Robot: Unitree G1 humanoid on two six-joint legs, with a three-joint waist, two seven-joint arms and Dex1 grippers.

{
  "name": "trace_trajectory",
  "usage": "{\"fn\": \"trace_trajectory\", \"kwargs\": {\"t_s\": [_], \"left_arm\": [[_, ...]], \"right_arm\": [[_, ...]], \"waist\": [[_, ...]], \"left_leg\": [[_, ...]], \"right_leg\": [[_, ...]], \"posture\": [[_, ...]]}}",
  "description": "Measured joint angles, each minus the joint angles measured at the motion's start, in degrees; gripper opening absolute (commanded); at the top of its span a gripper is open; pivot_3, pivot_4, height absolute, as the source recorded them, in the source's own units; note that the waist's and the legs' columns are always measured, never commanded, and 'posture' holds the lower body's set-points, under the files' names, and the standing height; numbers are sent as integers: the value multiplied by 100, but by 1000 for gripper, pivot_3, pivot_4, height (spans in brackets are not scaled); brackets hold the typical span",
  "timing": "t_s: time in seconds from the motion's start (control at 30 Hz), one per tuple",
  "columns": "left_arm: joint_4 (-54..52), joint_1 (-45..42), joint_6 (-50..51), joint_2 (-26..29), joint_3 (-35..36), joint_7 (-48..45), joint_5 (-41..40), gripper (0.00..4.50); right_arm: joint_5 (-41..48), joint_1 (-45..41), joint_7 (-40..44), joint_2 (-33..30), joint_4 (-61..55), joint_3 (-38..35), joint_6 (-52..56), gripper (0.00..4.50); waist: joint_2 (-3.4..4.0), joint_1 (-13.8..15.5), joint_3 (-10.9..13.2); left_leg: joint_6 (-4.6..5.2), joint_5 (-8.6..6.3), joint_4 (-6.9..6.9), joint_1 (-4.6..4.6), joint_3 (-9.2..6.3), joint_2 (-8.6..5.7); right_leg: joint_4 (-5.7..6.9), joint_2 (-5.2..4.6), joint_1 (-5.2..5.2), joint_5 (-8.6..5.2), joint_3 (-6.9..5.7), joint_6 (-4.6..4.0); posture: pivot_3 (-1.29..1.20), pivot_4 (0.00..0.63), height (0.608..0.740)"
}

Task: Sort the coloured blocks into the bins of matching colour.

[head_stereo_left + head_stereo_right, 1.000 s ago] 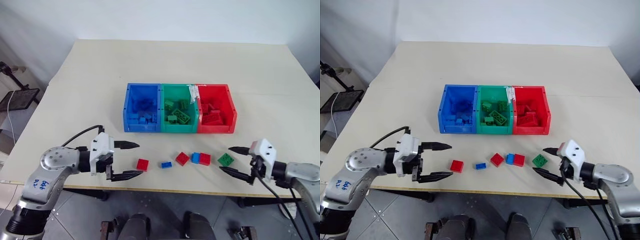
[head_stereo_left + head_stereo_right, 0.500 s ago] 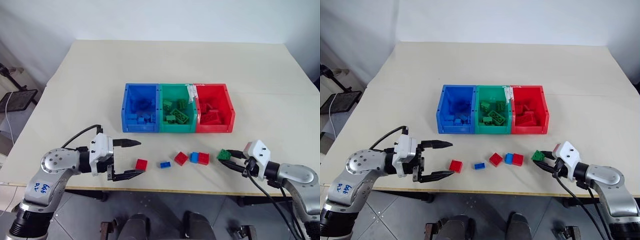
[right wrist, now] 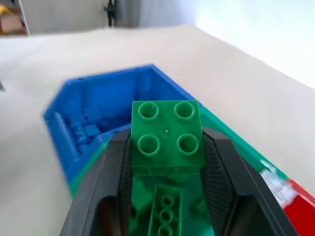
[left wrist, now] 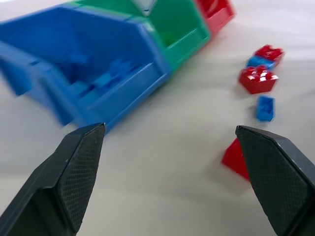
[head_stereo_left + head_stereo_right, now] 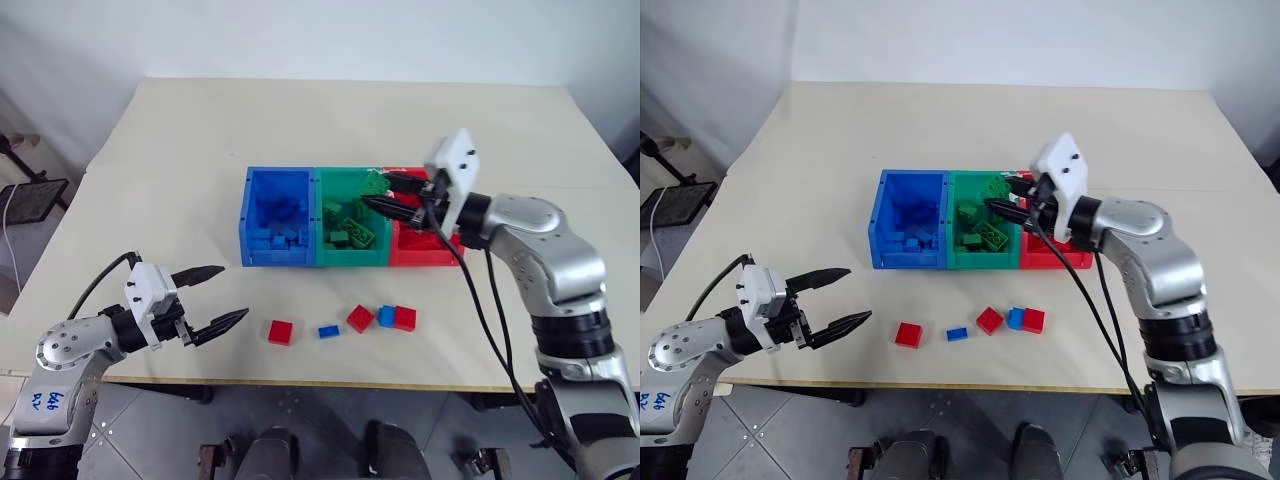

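From the head camera we see a table (image 5: pixel 300 130) with three bins joined in a row: a blue bin (image 5: pixel 277 216), a green bin (image 5: pixel 349 222) and a red bin (image 5: pixel 432 246). Our right claw (image 5: pixel 377 190) hangs over the green bin and pinches a green block (image 5: pixel 374 184). Our left claw (image 5: pixel 212 296) sits near the table's 7 o'clock corner with its fingers spread wide and nothing between them. At 6 o'clock from the bins lie loose blocks: a red block (image 5: pixel 281 332), a small blue block (image 5: pixel 331 331), another red block (image 5: pixel 361 318), then a blue block (image 5: pixel 388 316) touching a red one (image 5: pixel 405 318). In the left wrist camera the two black fingers (image 4: pixel 81 162) stand far apart, with the blue bin beyond them. In the right wrist camera the green block sits squeezed between the fingers (image 3: pixel 219 167), studs up, above the green bin.
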Motion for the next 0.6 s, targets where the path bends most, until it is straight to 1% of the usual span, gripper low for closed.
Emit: {"fn": "trace_trajectory", "kwargs": {"t_s": [0.03, 0.1, 0.13, 0.23, 0.27, 0.33, 0.4, 0.53, 0.57, 0.6], "left_arm": [[-26, 8, 0, 0, 6, 31, 0, 4500], [-127, 64, 9, 0, 30, 60, 0, 4500], [-209, 111, 21, 2, 49, 84, 0, 4500], [-358, 196, 22, 12, 111, 208, 20, 4500], [-408, 205, 23, 12, 132, 241, 21, 4500], [-462, 184, 35, 23, 146, 274, 19, 4500], [-467, 130, 55, 29, 103, 273, 18, 4500], [-422, -302, 87, 28, -298, 206, 62, 4500], [-408, -419, 80, 26, -455, 172, 106, 4500], [-397, -512, 50, 26, -633, 116, 191, 4500]], "right_arm": [[-154, -41, -32, 39, 250, 121, -83, 2231], [-325, -50, -16, 123, 605, 179, -260, 2785], [-361, -52, 18, 155, 732, 181, -348, 3140], [-405, -57, 101, 224, 923, 136, -606, 4183], [-403, -50, 146, 223, 925, 92, -675, 4467], [-344, 105, 263, 196, 779, -51, -827, 4467], [-211, 522, 459, 118, 484, -208, -1042, 4467], [420, 1695, 1129, -187, -129, -854, -1351, 4467], [594, 1994, 1336, -331, -288, -1063, -1414, 4467], [714, 2355, 1597, -614, -467, -1265, -1492, 4467]], "waist": [[0, 2, 0], [0, -10, 0], [0, -27, 0], [1, -103, 0], [1, -107, 0], [1, -101, 0], [1, -66, 0], [0, 35, 1], [0, 52, 1], [2, 72, 2]], "left_leg": [[3, -1, 0, -1, 0, -3], [4, -3, -1, -3, 3, -4], [3, -4, -2, -5, 5, -3], [2, -4, -5, -5, 8, 4], [2, -4, -5, -5, 11, 7], [0, -5, -4, -3, 15, 13], [0, -5, -1, -3, 14, 12], [2, -6, 5, -2, 23, 6], [3, -6, 5, -1, 27, 7], [3, -6, 5, 0, 25, 7]], "right_leg": [[0, -3, -1, 0, -1, 0], [-1, -3, -5, 0, -3, 0], [-1, -2, -8, 0, -3, 0], [-1, 1, -11, 0, -11, 0], [-1, 2, -12, 0, -11, 0], [-1, 6, -12, 0, -11, 0], [-2, 6, -9, 0, -11, 0], [-13, 3, 1, 1, -7, 2], [-14, 2, 1, 1, -7, 2], [-13, 2, 1, 1, -7, 2]], "posture": [[0, 150, 740], [0, 150, 740], [0, 150, 740], [0, 150, 740], [0, 150, 740], [0, 150, 740], [0, 150, 740], [0, 150, 740], [0, 150, 740], [0, 150, 740]]}}
